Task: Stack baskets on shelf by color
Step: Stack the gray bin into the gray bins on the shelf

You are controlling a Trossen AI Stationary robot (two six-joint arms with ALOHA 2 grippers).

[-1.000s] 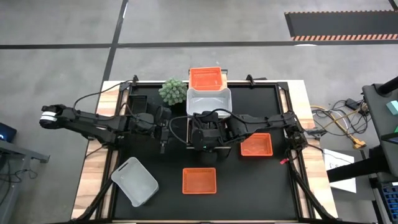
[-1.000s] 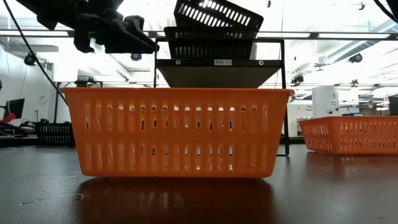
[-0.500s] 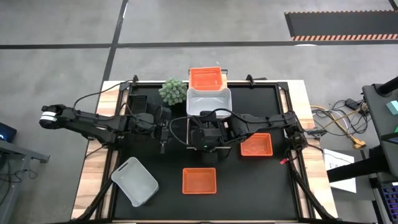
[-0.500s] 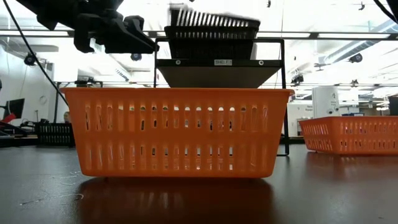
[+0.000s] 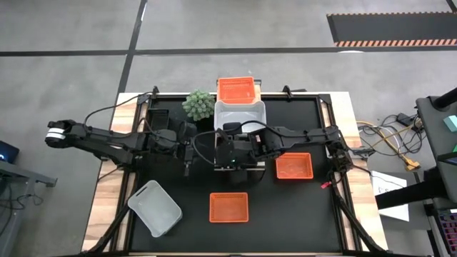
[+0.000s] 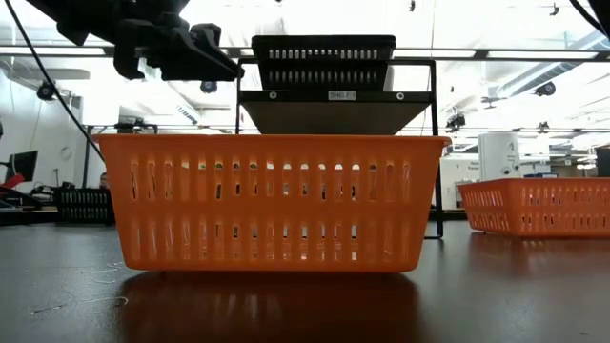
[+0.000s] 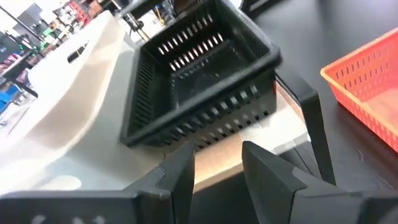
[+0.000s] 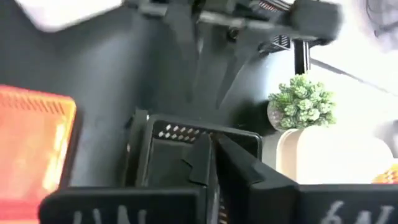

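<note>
A black basket [image 7: 199, 81] sits on the shelf's light wood top [image 7: 249, 140], beside a white basket [image 7: 68, 99]. An orange basket [image 7: 367, 87] rests on the table [image 7: 311, 25]. The left gripper's [image 7: 217, 171] jaws stand parted.

Right gripper [image 8: 211, 163] over the shelf [image 5: 239, 168], fingers pressed together, arm reaching in from the shelf's right. Left gripper [image 7: 216, 167] just left of the shelf, fingers apart, arm stretched out level from the left.

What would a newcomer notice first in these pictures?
The black basket sits level on top of the shelf, near the middle of the table, with the right gripper shut just above it. In the low view a big orange basket fills the foreground. A small green plant stands beside the white basket.
</note>
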